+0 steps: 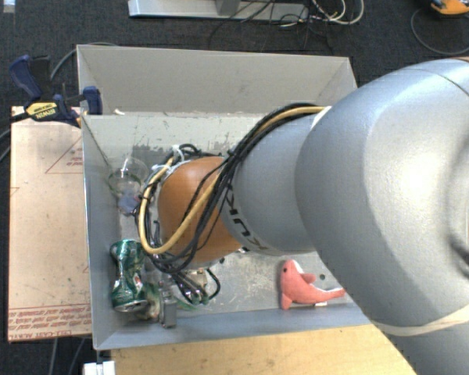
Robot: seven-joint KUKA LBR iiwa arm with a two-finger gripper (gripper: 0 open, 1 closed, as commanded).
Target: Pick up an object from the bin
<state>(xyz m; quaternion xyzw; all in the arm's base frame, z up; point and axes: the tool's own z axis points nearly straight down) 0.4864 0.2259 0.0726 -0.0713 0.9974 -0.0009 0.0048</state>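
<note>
Camera view puts the gripper (pixel 166 307) low in the 7 o'clock corner of the grey metal bin (pixel 219 84), under the orange wrist cover (pixel 189 209); how wide it stands cannot be told. The likeliest pick, a crushed green metal can (pixel 127 276), lies just beside it toward 10 o'clock, its long axis running 12 to 6.

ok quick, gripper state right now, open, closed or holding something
Gripper: cannot be told. It is low in the bin, at the lower left of the view, close beside a crushed green can.
</note>
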